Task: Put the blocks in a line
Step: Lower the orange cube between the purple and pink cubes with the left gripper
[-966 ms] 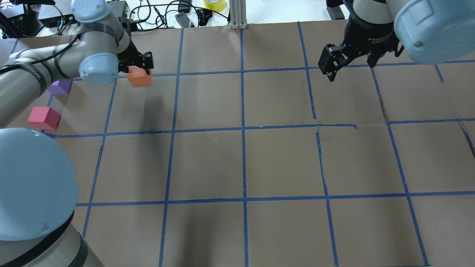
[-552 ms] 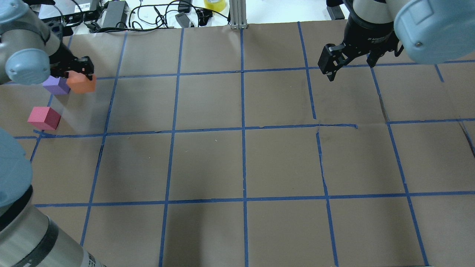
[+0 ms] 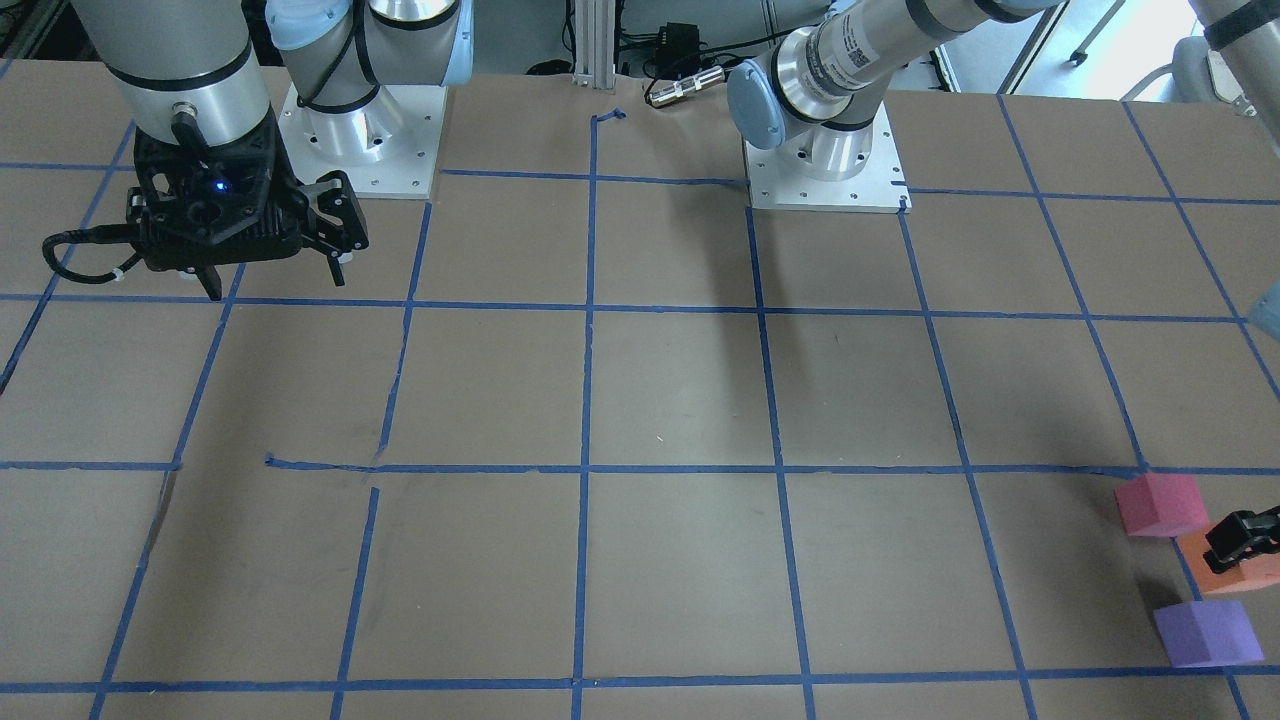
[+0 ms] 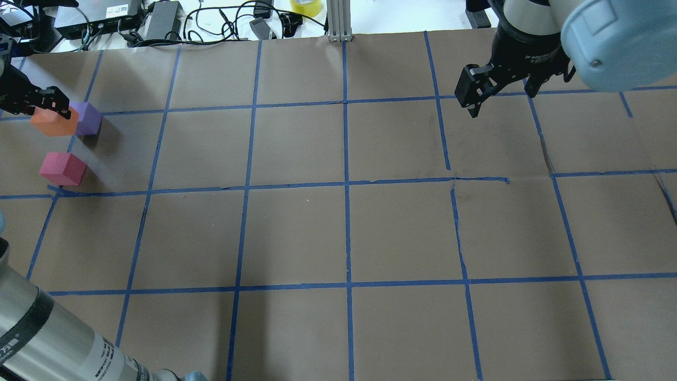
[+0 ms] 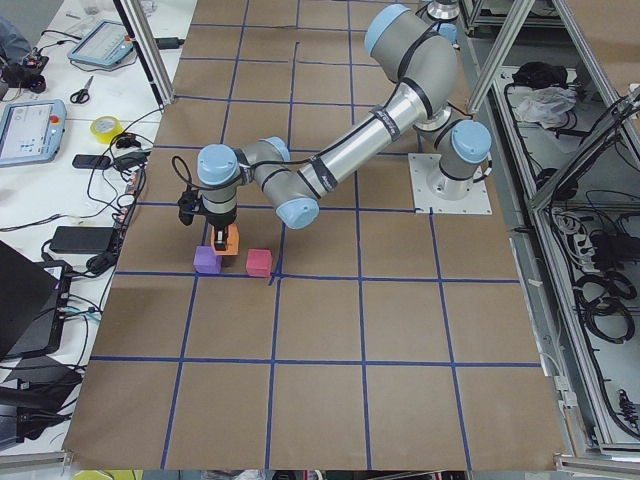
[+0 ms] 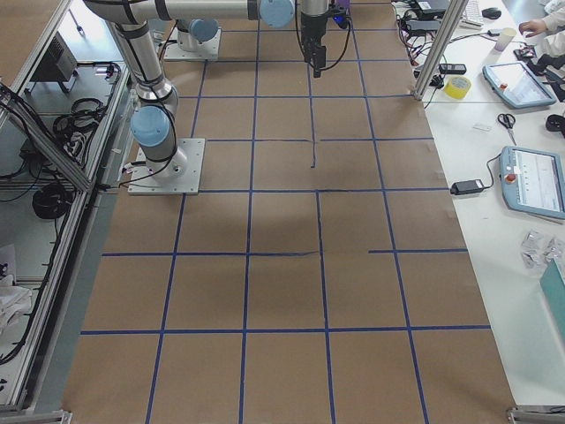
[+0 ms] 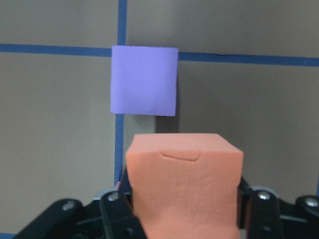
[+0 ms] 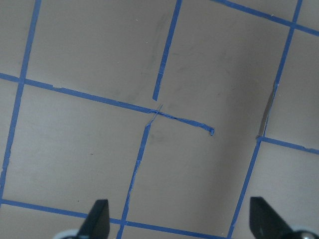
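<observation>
Brown paper gridded with blue tape covers the surface (image 4: 296,233). At its far left, the left end effector (image 4: 47,106) is clamped on the orange block (image 4: 48,123), its fingers pressing two opposite sides. The purple block (image 4: 88,118) sits just right of it on a tape line; whether the two touch cannot be told. The pinkish-red block (image 4: 62,168) lies nearer, apart from both. At far right, the right end effector (image 4: 500,94) hangs above the paper with its fingers spread wide, holding nothing.
</observation>
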Available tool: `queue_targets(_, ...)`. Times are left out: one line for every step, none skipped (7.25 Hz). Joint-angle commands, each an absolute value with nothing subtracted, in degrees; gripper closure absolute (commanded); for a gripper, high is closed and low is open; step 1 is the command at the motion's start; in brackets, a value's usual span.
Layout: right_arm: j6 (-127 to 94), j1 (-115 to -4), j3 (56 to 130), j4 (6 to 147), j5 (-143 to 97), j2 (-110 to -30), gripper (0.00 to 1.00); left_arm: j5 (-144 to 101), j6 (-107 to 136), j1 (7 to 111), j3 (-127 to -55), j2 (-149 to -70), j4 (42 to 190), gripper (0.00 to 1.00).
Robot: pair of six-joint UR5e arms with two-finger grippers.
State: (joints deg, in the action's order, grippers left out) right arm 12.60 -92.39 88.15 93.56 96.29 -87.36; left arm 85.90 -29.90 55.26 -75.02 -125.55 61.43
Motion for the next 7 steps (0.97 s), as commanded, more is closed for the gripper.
queue_targets(12.6, -92.3, 88.2, 93.4, 96.4, -87.4, 0.00, 85.2, -29.9, 54.7, -72.7, -127.7, 66.3, 1.00)
queue_targets(12.6, -92.3, 88.2, 93.3, 96.5, -87.5, 0.00, 85.2, -30.0, 54.7, -72.9, -128.0, 66.4, 1.00)
queue_targets(12.6, -92.3, 88.2, 93.3, 96.5, -87.5, 0.00, 85.8, -29.4, 54.7, -73.0, -128.4, 66.4, 1.00)
queue_targets(12.6, -92.3, 88.2, 93.3, 96.6, -87.5, 0.00, 87.0, -28.4, 54.7, -73.0, -128.8, 66.4, 1.00)
queue_targets(12.6, -92.3, 88.2, 93.3, 96.6, -87.5, 0.00, 87.0, -28.6, 54.7, -72.9, -129.3, 66.2, 1.00)
queue_targets(12.7, -92.2, 88.2, 93.3, 96.6, -87.4, 0.00, 87.0, -28.6, 54.7, -72.9, -129.8, 66.2, 1.00)
queue_targets(12.7, -92.2, 88.2, 93.3, 96.7, -87.4, 0.00, 87.0, -28.6, 54.7, -72.9, -130.2, 65.8, 1.00)
